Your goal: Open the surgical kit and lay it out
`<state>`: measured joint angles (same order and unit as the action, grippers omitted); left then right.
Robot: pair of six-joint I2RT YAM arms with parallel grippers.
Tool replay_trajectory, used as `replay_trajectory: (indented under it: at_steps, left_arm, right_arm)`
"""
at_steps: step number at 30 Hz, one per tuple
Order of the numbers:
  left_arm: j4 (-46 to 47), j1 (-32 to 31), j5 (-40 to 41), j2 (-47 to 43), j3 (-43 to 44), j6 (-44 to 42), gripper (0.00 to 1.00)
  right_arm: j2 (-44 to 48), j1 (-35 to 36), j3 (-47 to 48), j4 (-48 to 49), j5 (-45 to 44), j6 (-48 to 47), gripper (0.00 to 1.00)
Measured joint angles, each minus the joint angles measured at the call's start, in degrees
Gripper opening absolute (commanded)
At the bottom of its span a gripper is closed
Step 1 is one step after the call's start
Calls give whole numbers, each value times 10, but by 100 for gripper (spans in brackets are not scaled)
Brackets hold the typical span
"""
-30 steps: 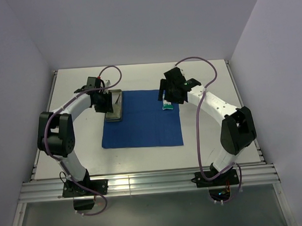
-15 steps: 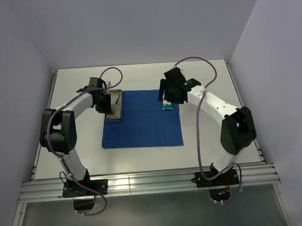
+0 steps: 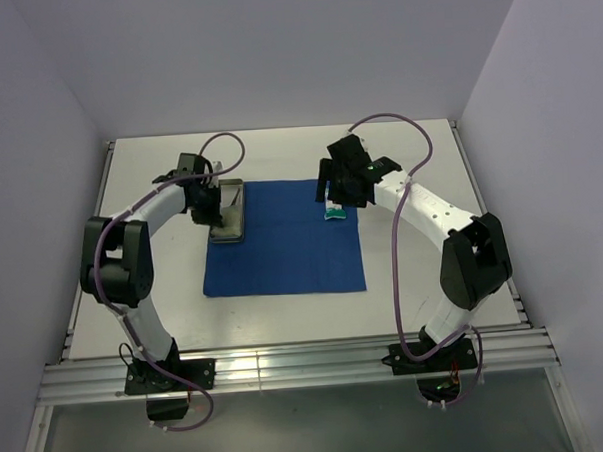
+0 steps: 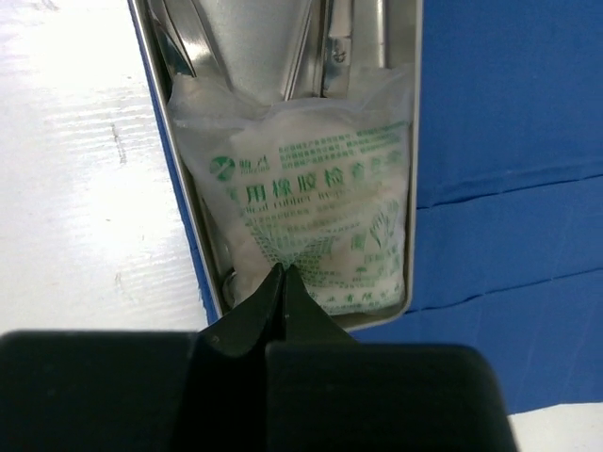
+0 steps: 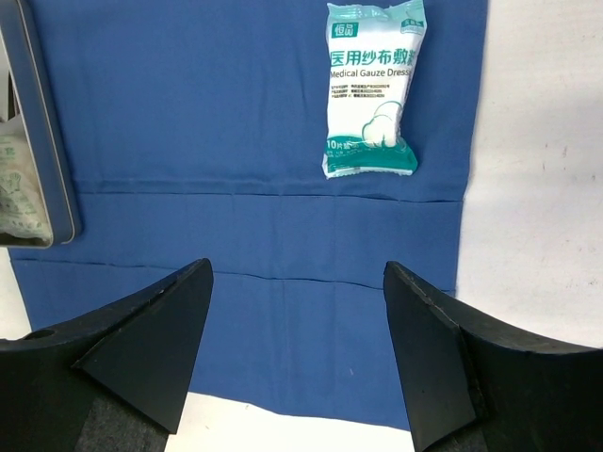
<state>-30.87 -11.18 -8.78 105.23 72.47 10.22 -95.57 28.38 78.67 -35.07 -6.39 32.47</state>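
Observation:
The royal-blue cloth [image 3: 283,252] lies spread flat on the table. A small steel tray [image 3: 228,211] rests on its left edge. In the left wrist view the tray [image 4: 179,207] holds a whitish packet with green print [image 4: 311,207], and steel instruments [image 4: 330,38] lie behind it. My left gripper [image 4: 284,271] is shut, its tips pinching the film of that packet, whose creases run in to the tips. A second green-and-white gauze packet [image 5: 374,89] lies near the cloth's far right corner. My right gripper [image 5: 298,266] hovers open over the cloth [image 5: 236,122], short of this packet, holding nothing.
White tabletop [image 3: 414,271] surrounds the cloth, bounded by side rails and white walls. The tray's end [image 5: 47,169] shows at the left edge of the right wrist view. Both arms reach over the far half of the table.
My left gripper has closed from partly open to shut on the packet in the tray. The right arm and the gauze packet have not moved.

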Motion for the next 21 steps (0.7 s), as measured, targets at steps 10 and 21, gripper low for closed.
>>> replay_trajectory:
  at_steps: [10, 21]
  left_arm:
    - [-17, 0, -20, -98, 26, 0, 0]
    - [-4, -1, -61, -184, 10, 3, 0]
  right_arm:
    - [0, 3, 0, 0, 2, -3, 79]
    - [27, 4, -31, 61, 61, 28, 80]
